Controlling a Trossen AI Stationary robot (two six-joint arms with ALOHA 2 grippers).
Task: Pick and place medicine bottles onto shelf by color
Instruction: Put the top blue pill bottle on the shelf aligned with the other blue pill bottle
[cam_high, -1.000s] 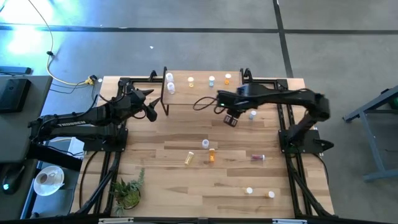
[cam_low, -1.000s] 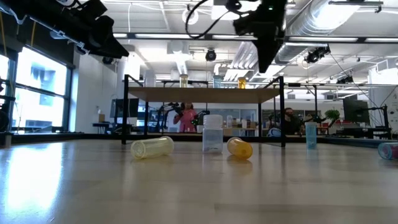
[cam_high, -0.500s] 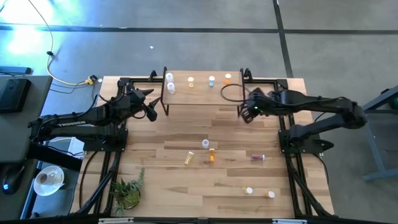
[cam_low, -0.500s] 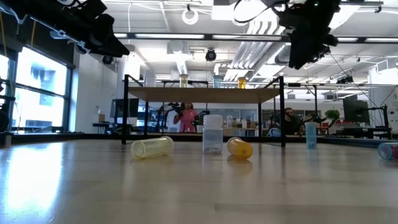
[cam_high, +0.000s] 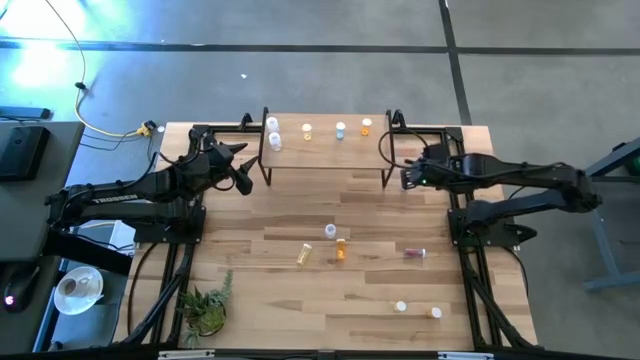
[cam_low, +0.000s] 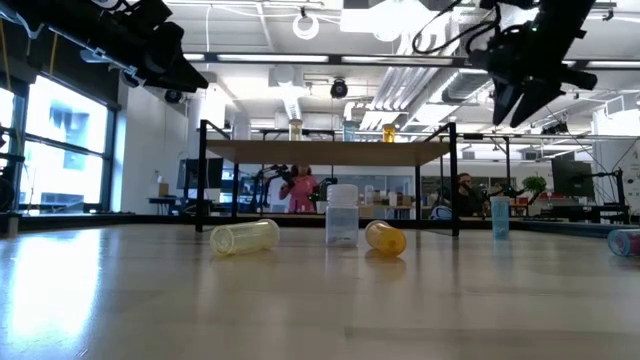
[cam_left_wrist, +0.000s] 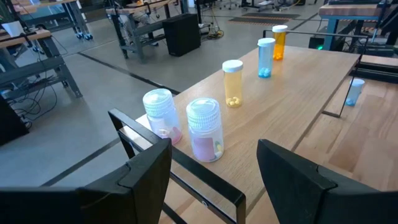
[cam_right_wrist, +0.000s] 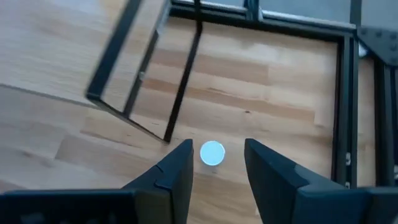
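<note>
I find the shelf (cam_high: 325, 146) at the far middle of the desk (cam_high: 300, 295), its long axis running left to right, with five medicine bottles standing upright on it: two clear ones (cam_left_wrist: 205, 129) together at the left end, then a pale yellow one (cam_left_wrist: 232, 83), a bluish one (cam_left_wrist: 265, 57) and an amber one (cam_left_wrist: 279, 42) in a row towards the right end. One more bluish bottle (cam_right_wrist: 212, 152) stands upright on the desk just beside the shelf's right legs, cap upward. The right claw (cam_right_wrist: 214, 163) hangs directly above that bottle with its fingers parted on either side of the cap; it holds nothing and is not touching the bottle. The shelf's black leg frame (cam_right_wrist: 146, 78) stands close to the left of this claw. The left claw (cam_left_wrist: 211, 165) waits at the shelf's left end, fingers wide apart and empty, facing the two clear bottles. Nearer on the desk, a clear bottle (cam_low: 342, 213) stands upright, while a pale yellow bottle (cam_low: 245, 237) and an amber bottle (cam_low: 385, 237) lie on their sides beside it. A further bottle (cam_high: 414, 253) lies on its side to the right, and two white-capped bottles (cam_high: 401, 306) stand near the right front. A small plant (cam_high: 207, 305) sits at the near left corner.
</note>
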